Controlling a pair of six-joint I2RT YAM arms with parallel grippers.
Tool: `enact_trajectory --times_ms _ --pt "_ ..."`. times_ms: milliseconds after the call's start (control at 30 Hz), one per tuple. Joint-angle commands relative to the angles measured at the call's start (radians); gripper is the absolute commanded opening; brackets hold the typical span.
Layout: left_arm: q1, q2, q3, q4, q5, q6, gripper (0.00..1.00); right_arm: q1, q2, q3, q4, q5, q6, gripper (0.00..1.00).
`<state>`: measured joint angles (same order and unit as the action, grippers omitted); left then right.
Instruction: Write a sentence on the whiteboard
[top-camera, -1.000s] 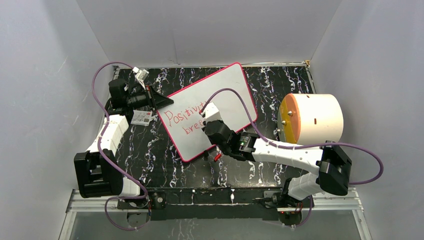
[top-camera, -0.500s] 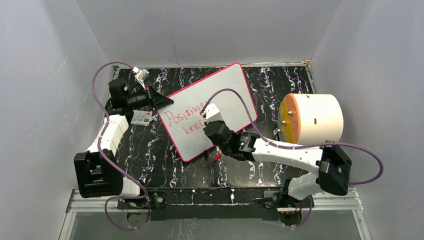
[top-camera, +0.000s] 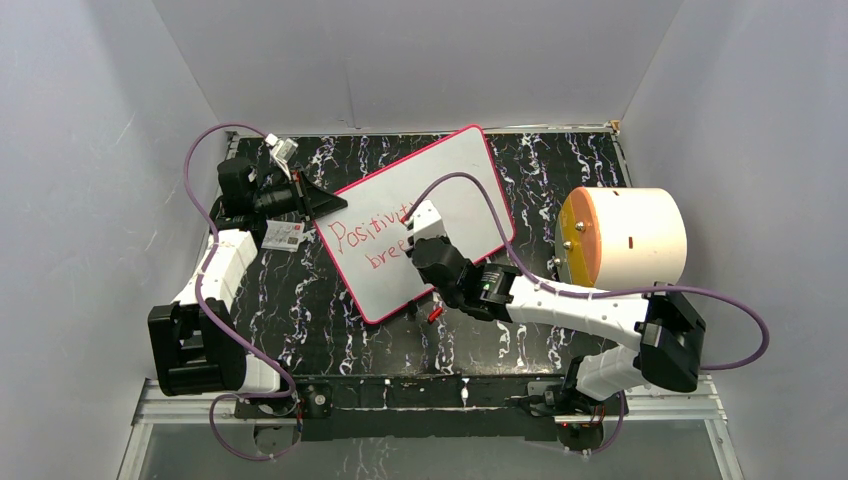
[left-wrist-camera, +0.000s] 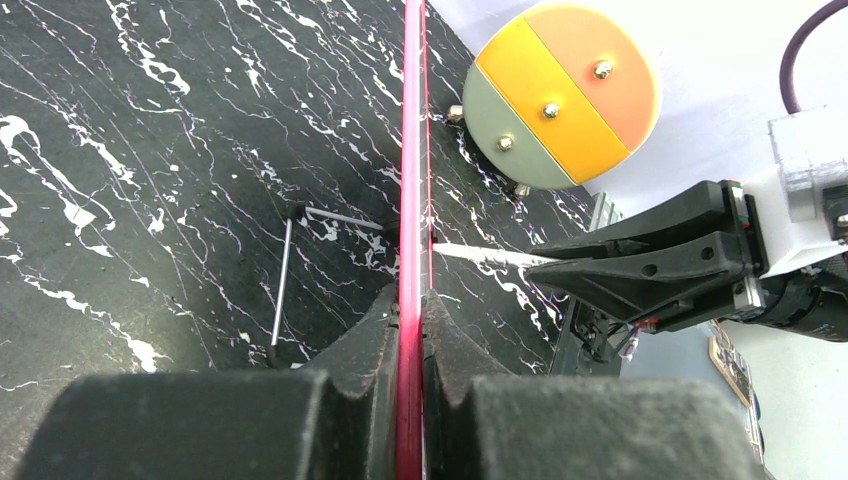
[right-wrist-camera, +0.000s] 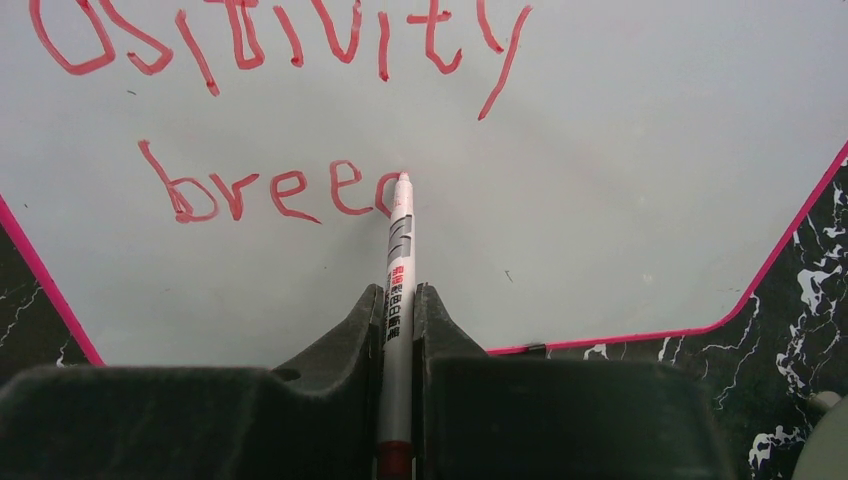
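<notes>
The whiteboard is held up at a slant above the black marble table, white with a pink-red frame. Its red edge is clamped between the jaws of my left gripper at the board's left corner. The sentence reads "Positivity" with "bree" and a started letter under it. A silver marker stands between the jaws of my right gripper, which is shut on it. The marker tip touches the board at the end of the second line.
A big white cylinder with an orange and yellow face lies right of the board. A small printed card lies by the left arm. A red cap rests below the board's near edge. A thin metal rod lies on the table.
My right gripper has shifted slightly upward with the marker, at the stroke after "bree". The left gripper and the board have not moved.
</notes>
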<state>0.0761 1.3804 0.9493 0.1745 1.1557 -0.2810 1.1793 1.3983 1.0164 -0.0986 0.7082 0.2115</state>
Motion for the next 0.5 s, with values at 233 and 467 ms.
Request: enact_trajectory --times_ms 233,467 --pt "-0.018 0.045 -0.021 -0.078 -0.113 0.089 0.00 -0.009 -0.026 0.030 0.134 0.043 -0.053 0.00" --pt "-0.018 0.043 -0.021 -0.077 -0.113 0.089 0.00 -0.017 -0.005 0.041 0.143 0.037 -0.055 0.00"
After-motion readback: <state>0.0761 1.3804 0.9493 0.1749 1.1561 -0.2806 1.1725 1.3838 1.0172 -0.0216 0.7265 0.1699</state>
